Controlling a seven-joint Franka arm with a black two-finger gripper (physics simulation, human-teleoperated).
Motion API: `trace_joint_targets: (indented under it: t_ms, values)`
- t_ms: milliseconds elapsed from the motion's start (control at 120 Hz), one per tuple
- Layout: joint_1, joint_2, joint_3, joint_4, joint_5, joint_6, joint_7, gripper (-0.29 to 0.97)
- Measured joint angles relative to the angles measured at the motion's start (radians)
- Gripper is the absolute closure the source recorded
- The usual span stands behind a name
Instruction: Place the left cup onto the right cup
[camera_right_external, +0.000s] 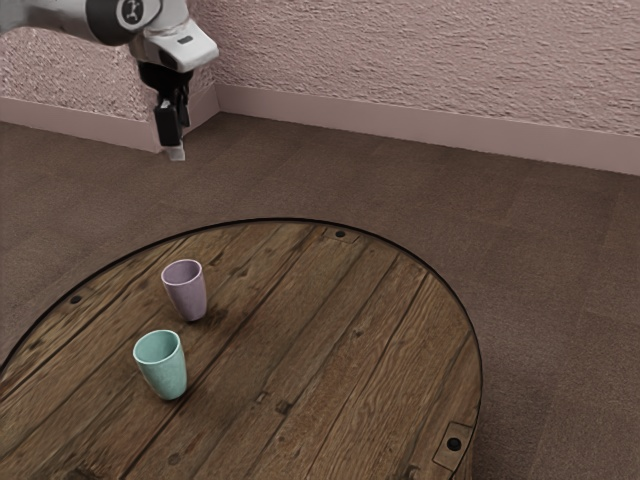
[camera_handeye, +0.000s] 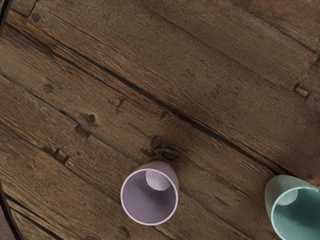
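Observation:
Two cups stand upright and apart on the round wooden table (camera_right_external: 340, 330). The lilac cup (camera_right_external: 185, 289) is the farther one; the teal cup (camera_right_external: 161, 364) stands nearer the front, slightly toward the exterior view's left. My gripper (camera_right_external: 172, 140) hangs high above the table's far left side, well clear of both cups and holding nothing. In the wrist view I look straight down into the lilac cup (camera_handeye: 149, 196), with the teal cup (camera_handeye: 295, 210) beside it, cut off by the picture's edge.
The table top is dark planks with a black rim (camera_right_external: 470, 330) and metal brackets (camera_right_external: 452, 443). Brown carpet (camera_right_external: 540, 230) surrounds it, and a pale textured wall (camera_right_external: 450, 60) runs behind.

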Motion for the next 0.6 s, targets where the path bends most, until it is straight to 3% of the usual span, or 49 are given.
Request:
trace_joint_targets:
  t_ms: [158,392,600]
  values:
    - [-0.004,-0.002,0.005,-0.05,-0.032,0.011,-0.023,0.0]
    - [0.024,0.013,0.01,-0.202,-0.053,0.134,-0.047,0.0]
    - [0.061,0.086,0.01,-0.246,-0.051,0.221,-0.063,0.0]
